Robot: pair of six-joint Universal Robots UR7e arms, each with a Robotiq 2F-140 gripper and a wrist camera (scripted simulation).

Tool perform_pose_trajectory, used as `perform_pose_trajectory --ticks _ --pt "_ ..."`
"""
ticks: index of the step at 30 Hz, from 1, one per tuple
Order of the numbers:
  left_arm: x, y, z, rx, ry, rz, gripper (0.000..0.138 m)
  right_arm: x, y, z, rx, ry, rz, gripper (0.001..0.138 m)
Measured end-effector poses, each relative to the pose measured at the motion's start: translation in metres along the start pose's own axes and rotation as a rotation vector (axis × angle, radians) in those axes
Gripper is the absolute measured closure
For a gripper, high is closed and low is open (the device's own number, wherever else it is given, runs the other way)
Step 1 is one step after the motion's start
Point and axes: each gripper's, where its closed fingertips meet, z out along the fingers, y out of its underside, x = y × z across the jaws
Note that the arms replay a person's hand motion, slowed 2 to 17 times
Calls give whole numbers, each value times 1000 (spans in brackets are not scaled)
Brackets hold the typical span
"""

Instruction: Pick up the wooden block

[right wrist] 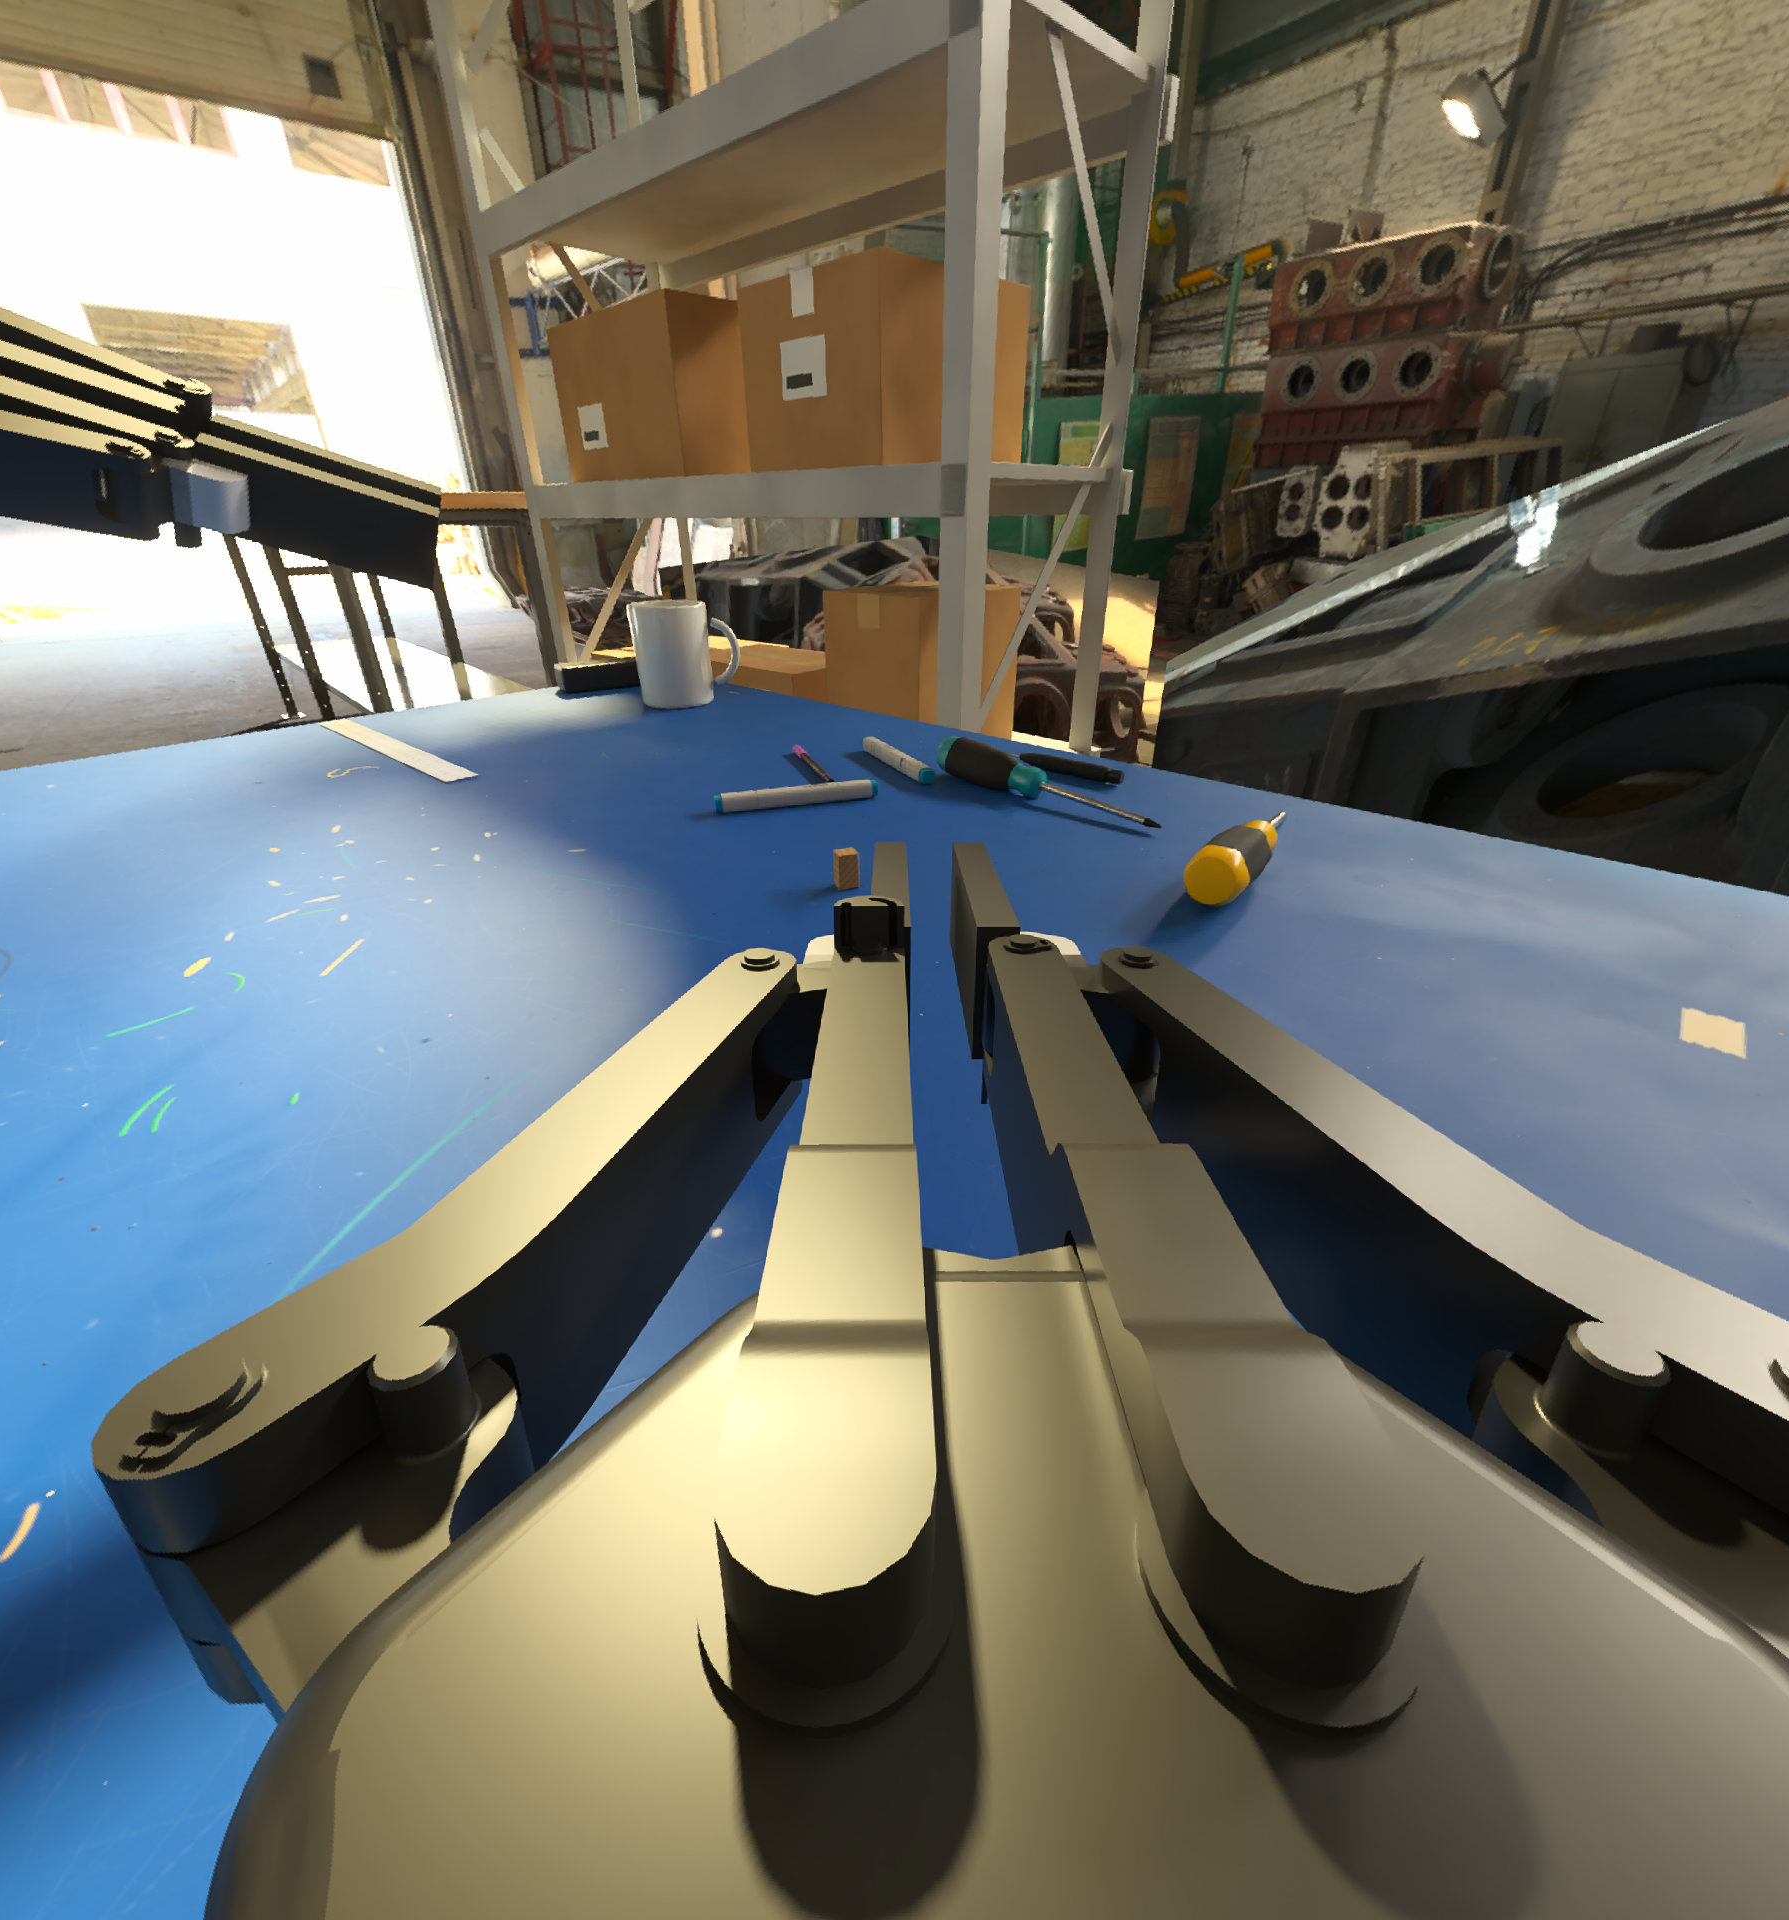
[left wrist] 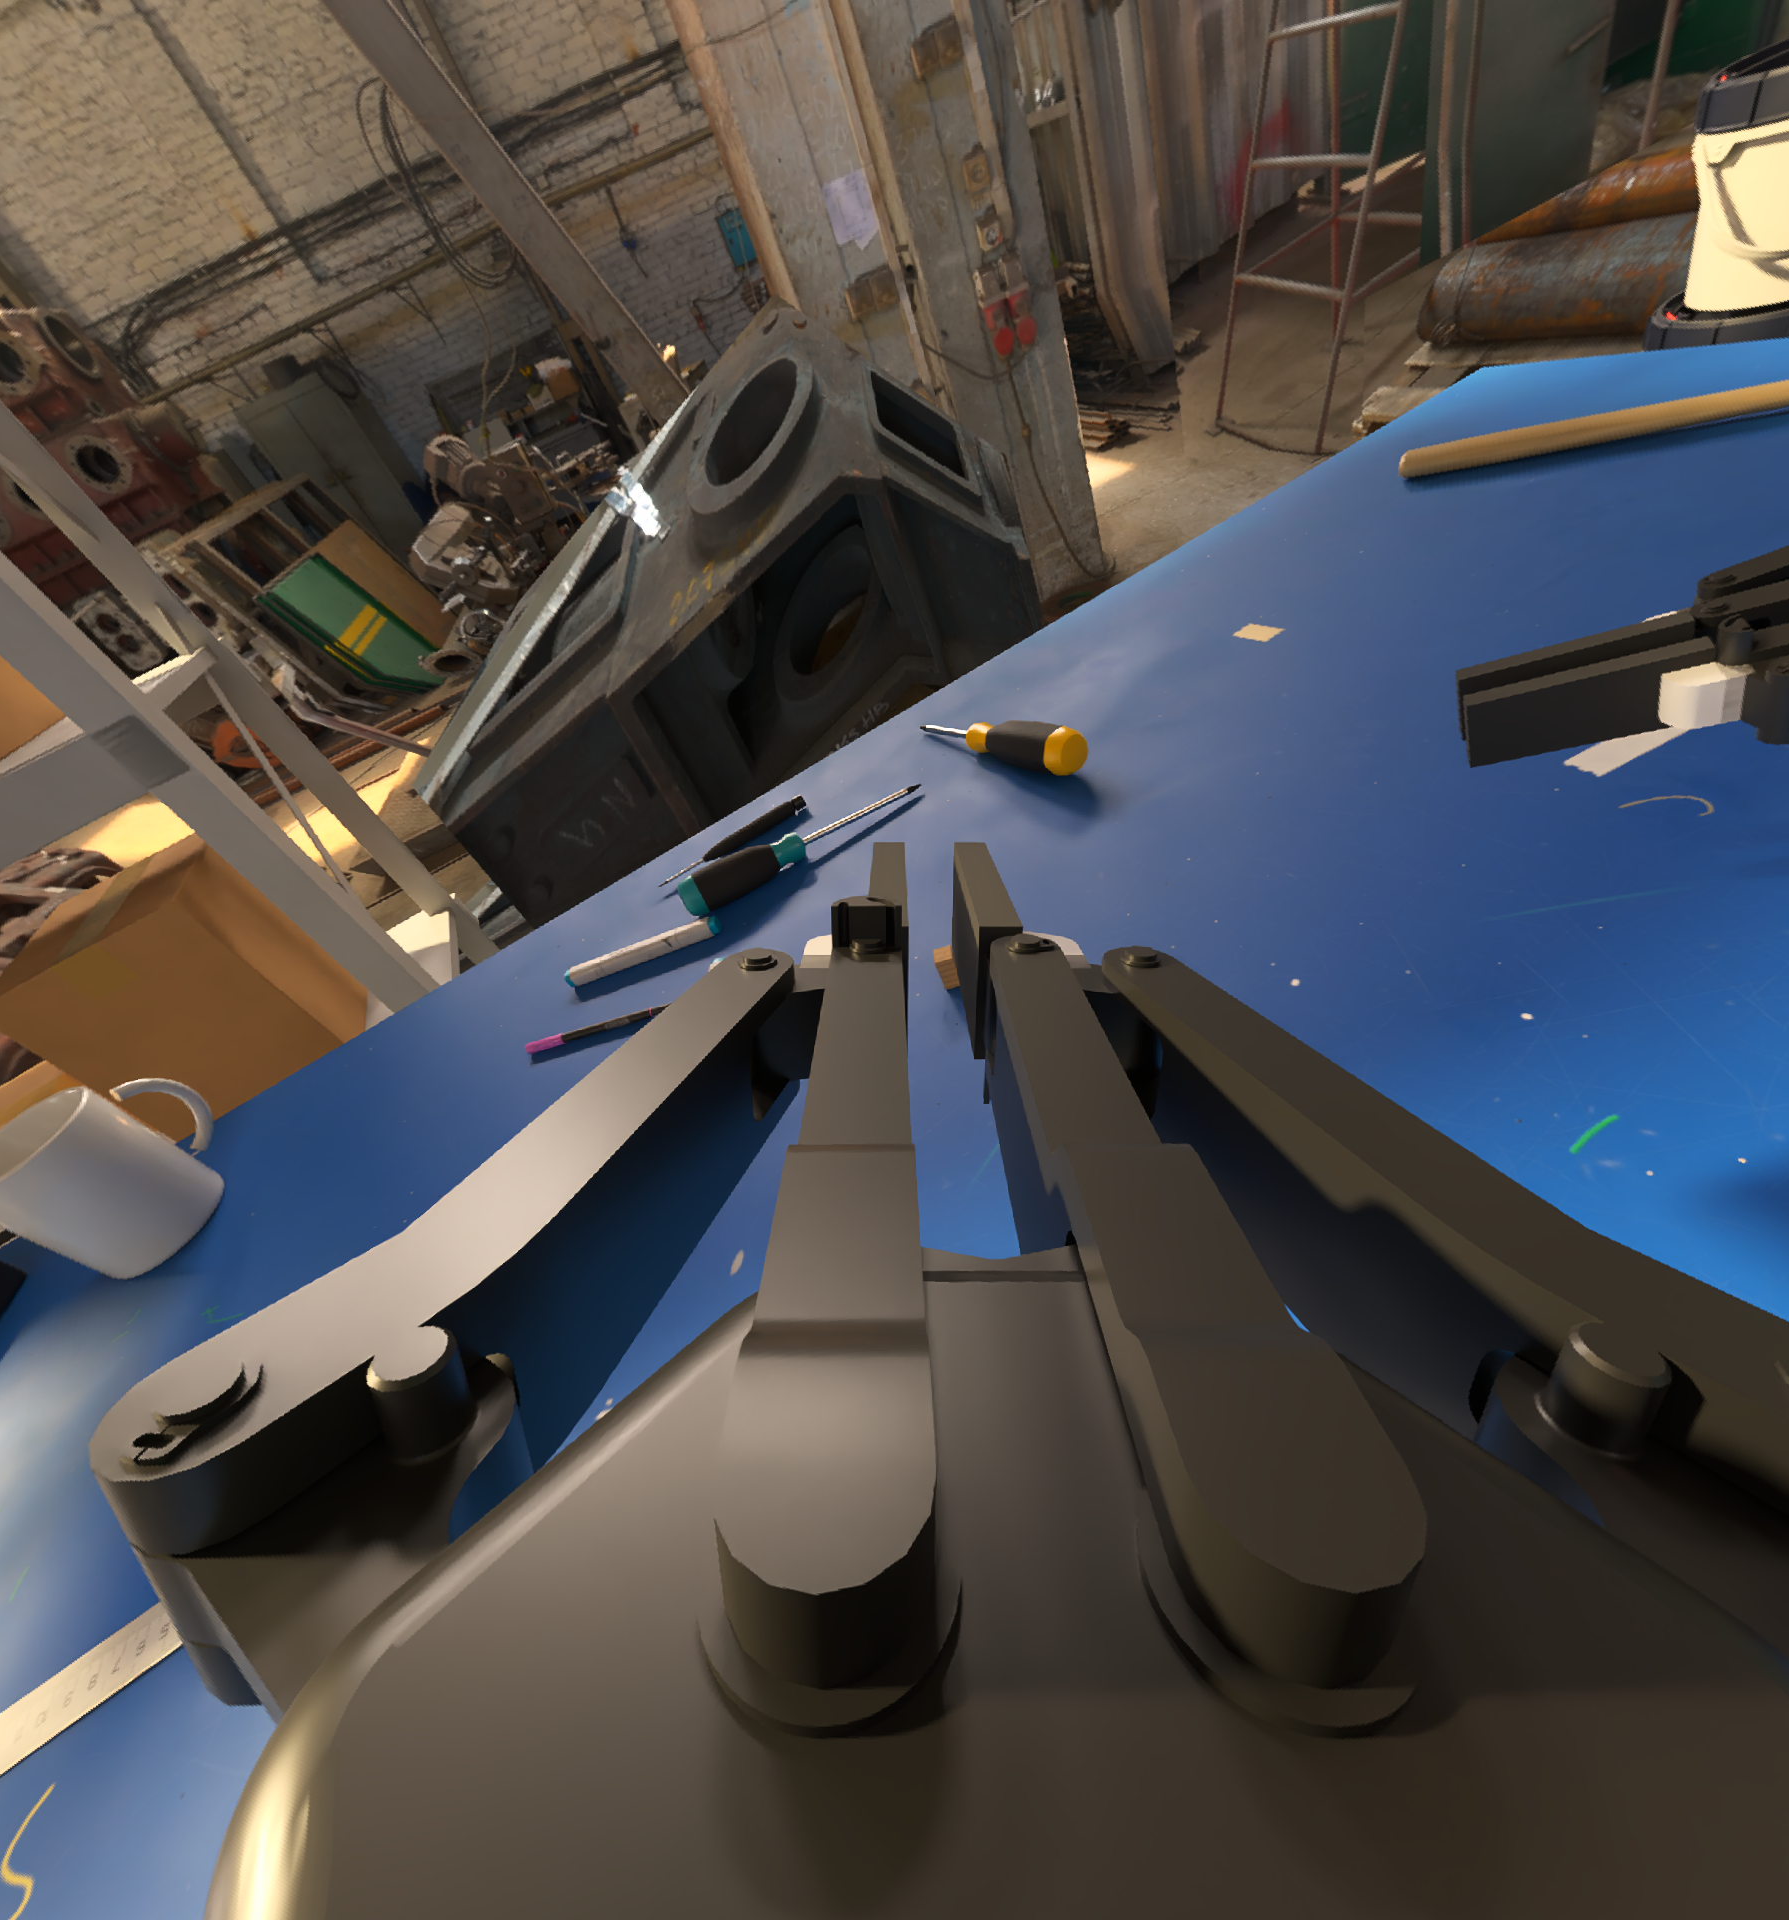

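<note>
The wooden block [right wrist: 845, 868] is a small tan cube on the blue table [right wrist: 350, 1039]. In the right wrist view it lies just left of my right gripper [right wrist: 929, 852], beyond the fingertips. My right gripper is shut and empty, low over the table. In the left wrist view only a sliver of the block [left wrist: 944, 966] shows in the narrow gap of my left gripper [left wrist: 929, 852], on the table below it and mostly hidden by the right finger. My left gripper is shut and empty, and shows raised above the table in the right wrist view [right wrist: 438, 530].
Beyond the block lie white markers [right wrist: 794, 797], a teal-handled screwdriver [right wrist: 994, 767], a yellow-and-black screwdriver [right wrist: 1228, 857] and a pink pen [right wrist: 812, 762]. A white mug [right wrist: 674, 652] and a ruler [right wrist: 396, 748] sit near the far edge. A wooden dowel [left wrist: 1617, 421] lies at the table's other side.
</note>
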Motion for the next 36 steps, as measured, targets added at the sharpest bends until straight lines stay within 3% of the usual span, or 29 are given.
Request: perform_pose_trajectory --ticks 16,36 --pt "27 -13 17 -3 99 -29 122 20 1 -17 41 68 -63 126" --pt "32 -5 58 -158 111 -50 114 38 5 -36 75 147 -130 125"
